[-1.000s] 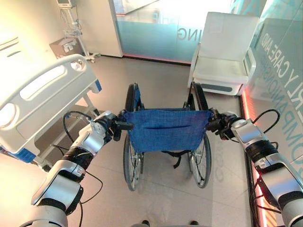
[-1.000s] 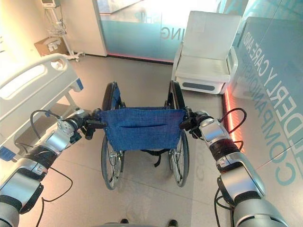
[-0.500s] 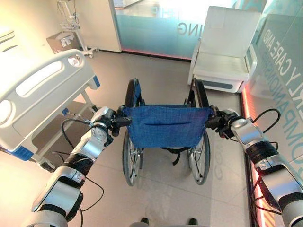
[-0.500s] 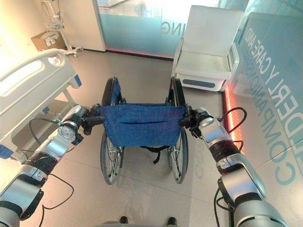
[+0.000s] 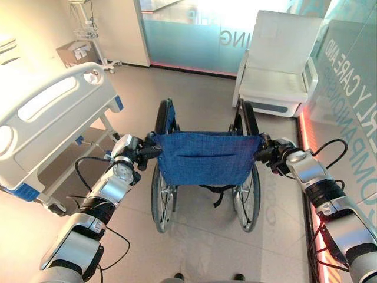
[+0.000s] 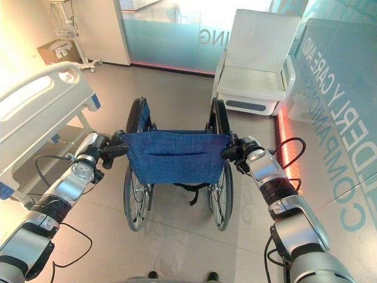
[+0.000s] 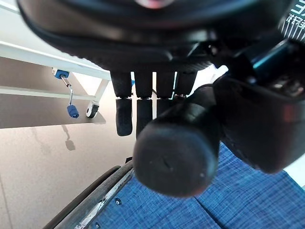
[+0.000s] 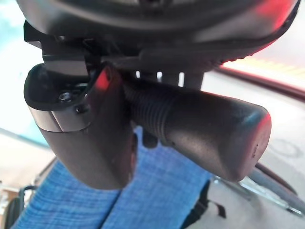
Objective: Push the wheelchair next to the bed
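The wheelchair (image 5: 204, 158), with a blue cloth back and black wheels, stands on the floor straight ahead, seen from behind. My left hand (image 5: 133, 154) is curled round its left push handle (image 7: 174, 153), with the fingers (image 7: 142, 108) past the grip and the thumb beside it. My right hand (image 5: 275, 159) is closed on the right push handle (image 8: 200, 133), and its thumb (image 8: 90, 138) lies against the grip. The white hospital bed (image 5: 53, 112), with blue corner bumpers, stands to the left of the wheelchair, its footboard about level with the left wheel.
A white armchair (image 5: 280, 65) stands ahead on the right against a frosted glass wall (image 5: 194, 32). A medical stand (image 5: 88, 29) and a box (image 5: 72, 54) are in the far left corner. A red light strip (image 5: 306, 135) runs along the right wall's foot.
The view has shifted slightly. My left arm has stretched further forward, and the wheelchair has rolled a little ahead beside the bed. Both hands keep their hold on the handles.
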